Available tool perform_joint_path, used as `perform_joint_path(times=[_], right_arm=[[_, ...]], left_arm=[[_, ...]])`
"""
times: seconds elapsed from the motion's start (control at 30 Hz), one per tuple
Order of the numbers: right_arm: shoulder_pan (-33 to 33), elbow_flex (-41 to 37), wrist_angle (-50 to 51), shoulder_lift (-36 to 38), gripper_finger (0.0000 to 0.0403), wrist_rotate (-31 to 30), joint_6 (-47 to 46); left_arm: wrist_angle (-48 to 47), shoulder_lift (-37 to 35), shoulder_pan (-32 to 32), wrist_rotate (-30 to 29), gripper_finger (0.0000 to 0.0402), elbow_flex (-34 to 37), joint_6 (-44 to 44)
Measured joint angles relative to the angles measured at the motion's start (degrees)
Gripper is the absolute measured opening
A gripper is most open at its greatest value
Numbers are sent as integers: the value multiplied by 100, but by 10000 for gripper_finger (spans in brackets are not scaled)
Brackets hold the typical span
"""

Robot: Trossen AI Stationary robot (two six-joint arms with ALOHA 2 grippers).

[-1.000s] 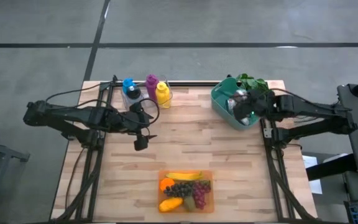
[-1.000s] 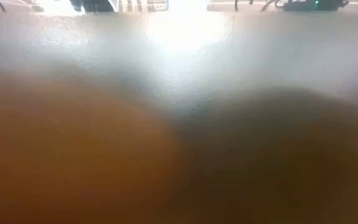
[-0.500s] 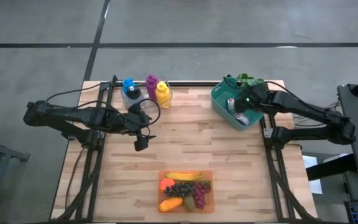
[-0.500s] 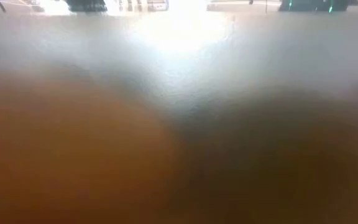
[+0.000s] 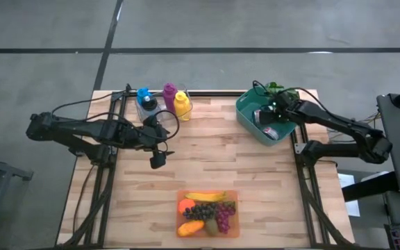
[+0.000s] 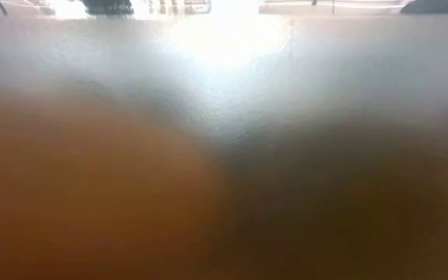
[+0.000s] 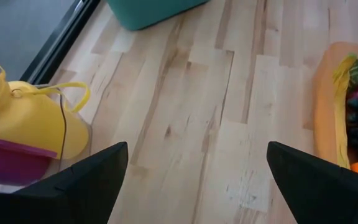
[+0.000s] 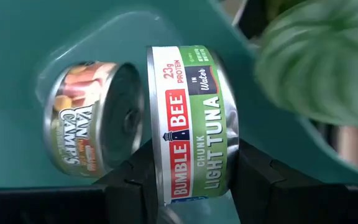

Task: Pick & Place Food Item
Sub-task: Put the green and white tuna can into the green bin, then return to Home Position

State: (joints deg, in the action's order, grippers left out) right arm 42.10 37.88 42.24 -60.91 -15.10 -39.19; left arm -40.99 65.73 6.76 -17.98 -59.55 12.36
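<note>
Right hand (image 8: 191, 180), upper right of the high view, reaches into the teal bin (image 5: 250, 114) and holds the tuna can (image 8: 191, 124) on edge to set it down there; a bean can (image 8: 92, 118) lies beside. Left hand (image 5: 158, 159), fully spread and empty, waits over the desk (image 5: 207, 167).

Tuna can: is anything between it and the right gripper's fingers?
No. The right gripper has its fingers on either side of the tuna can in the teal bin. A second can lies beside it, outside the grip.
</note>
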Motion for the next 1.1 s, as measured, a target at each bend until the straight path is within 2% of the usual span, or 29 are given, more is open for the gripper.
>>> perform_joint_path(times=[0.23,0.53,1.1], right_arm=[[-3,-156,-241,-300,141,65,-102],[-3,-124,-258,-389,236,31,-130],[-8,-130,-232,-389,364,13,-64]], left_arm=[[-2,0,0,0,384,0,-2],[-1,0,0,0,384,0,-2],[0,0,0,0,384,0,0]])
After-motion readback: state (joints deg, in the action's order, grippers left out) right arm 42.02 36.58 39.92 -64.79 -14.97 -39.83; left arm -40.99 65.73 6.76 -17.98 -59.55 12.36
